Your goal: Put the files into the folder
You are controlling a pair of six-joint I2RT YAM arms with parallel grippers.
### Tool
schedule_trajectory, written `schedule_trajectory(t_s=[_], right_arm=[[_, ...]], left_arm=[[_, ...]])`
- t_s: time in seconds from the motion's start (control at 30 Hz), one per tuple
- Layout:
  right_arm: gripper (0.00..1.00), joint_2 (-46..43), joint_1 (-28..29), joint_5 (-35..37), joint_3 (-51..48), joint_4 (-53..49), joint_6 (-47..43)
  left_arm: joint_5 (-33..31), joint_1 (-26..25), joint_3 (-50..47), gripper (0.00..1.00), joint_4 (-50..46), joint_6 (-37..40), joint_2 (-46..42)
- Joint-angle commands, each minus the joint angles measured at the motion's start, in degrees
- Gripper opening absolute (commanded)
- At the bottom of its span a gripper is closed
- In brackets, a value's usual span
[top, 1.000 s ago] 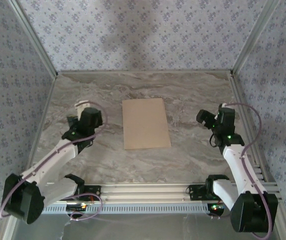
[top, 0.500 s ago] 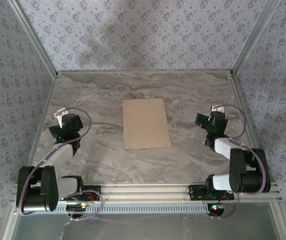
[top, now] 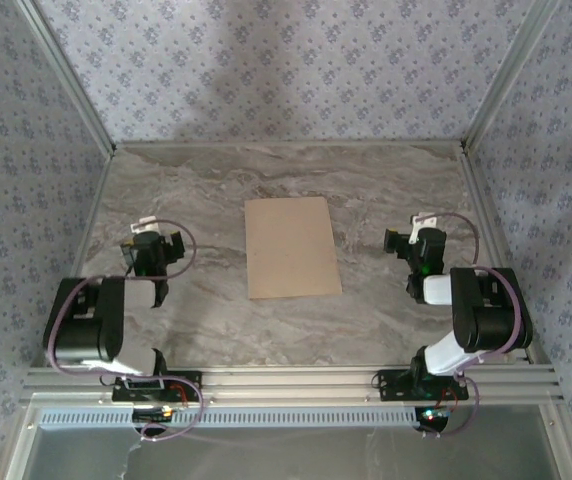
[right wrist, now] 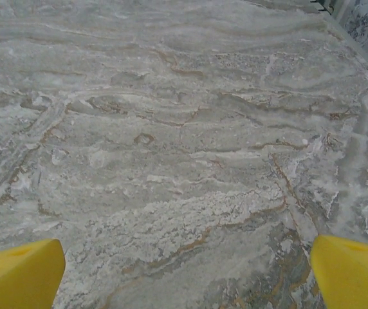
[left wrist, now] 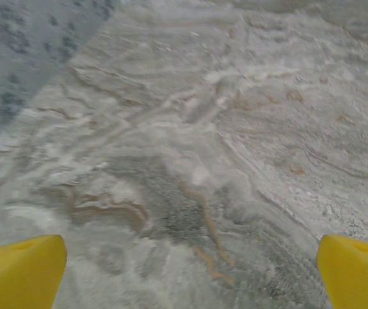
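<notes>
Folder point(top: 291, 247) lies closed, flat on the tabletop point(top: 386, 180); my left hand point(left wrist: 190, 267) and right hand point(right wrist: 187, 270) hang wide open, empty.

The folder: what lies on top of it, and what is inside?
Nothing lies on the folder; its brown cover is bare. It lies closed on the table, so its inside is hidden.

We record a flat tan-brown cardboard folder point(top: 291, 247), matt and smooth; the grey-veined marble-look worktop point(top: 396, 180) shows a slight sheen.
</notes>
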Motion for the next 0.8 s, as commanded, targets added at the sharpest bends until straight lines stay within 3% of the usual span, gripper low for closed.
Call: schedule_trajectory(t_s=[0.0, 0.03, 0.77], right_arm=[[1.00, -0.18, -0.25, -0.71, 0.41, 2.56, -1.33], [1.00, -0.37, -0.22, -0.72, 0.45, 2.23, -1.37], [1.00, -0.29, 0.01, 0.09, 0.22, 2.83, -1.46]], left_arm=[[3.30, 0.22, 2.06, 1.00, 4.30, 1.45, 0.62], [3.25, 0.25, 1.34, 1.00, 7.33, 1.75, 1.52], [3.28, 0.23, 1.75, 1.00, 5.77, 1.68, 1.05]])
